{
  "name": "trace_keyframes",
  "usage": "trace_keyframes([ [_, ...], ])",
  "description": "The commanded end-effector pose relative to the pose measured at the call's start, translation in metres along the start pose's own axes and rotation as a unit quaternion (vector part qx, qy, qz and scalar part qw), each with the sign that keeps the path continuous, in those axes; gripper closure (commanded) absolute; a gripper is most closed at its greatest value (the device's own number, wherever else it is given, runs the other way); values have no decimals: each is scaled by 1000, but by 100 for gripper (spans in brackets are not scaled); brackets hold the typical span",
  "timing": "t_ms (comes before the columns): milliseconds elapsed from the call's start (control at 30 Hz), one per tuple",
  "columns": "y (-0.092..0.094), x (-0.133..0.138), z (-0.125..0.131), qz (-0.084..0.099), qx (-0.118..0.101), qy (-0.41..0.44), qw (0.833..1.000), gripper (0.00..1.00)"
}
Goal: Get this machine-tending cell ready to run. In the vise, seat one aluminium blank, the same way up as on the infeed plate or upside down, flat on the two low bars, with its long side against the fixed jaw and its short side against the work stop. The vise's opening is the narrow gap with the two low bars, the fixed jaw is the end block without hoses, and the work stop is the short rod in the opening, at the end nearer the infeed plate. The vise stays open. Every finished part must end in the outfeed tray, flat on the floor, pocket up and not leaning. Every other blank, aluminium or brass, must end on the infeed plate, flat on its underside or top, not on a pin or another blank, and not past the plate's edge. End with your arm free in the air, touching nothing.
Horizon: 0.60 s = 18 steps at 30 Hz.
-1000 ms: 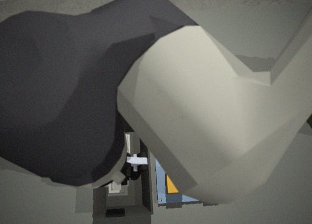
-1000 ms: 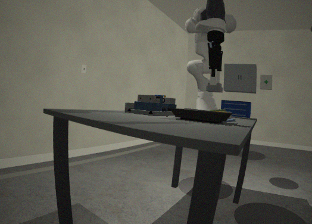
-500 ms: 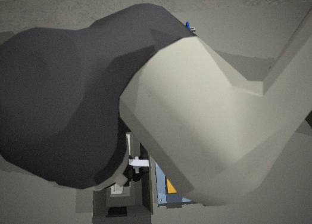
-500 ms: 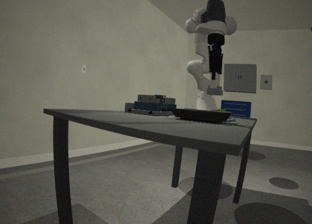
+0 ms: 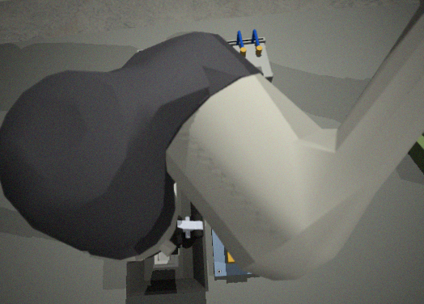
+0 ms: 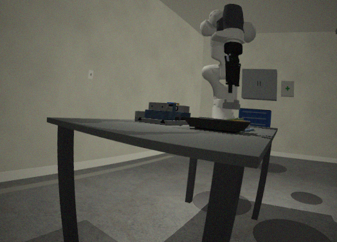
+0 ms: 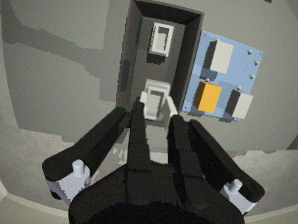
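Gripper: hanging high above the outfeed tray, empty, with a pale finished part lying below. Part is probably rigid, smooth metal, likely slipping if gripped loosely.

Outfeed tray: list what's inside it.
The tray holds two pale finished parts, one at its far end and one at its near end. The gripper, holding nothing, hides the floor below.

Arm upright behind table, end effector high above tray.
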<state>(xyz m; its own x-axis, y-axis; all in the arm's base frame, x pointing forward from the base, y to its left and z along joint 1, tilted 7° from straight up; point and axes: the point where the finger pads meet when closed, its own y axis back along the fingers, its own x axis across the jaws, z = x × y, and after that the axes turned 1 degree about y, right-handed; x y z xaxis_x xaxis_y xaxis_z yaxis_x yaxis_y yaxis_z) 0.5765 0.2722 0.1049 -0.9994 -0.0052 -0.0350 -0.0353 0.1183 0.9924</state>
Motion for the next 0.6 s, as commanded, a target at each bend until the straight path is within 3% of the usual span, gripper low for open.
trace_keyframes([
  [0,-6,-4,1,-6,-2,-3,1000,100],
  [567,-35,-4,1,-6,-2,-3,1000,100],
])
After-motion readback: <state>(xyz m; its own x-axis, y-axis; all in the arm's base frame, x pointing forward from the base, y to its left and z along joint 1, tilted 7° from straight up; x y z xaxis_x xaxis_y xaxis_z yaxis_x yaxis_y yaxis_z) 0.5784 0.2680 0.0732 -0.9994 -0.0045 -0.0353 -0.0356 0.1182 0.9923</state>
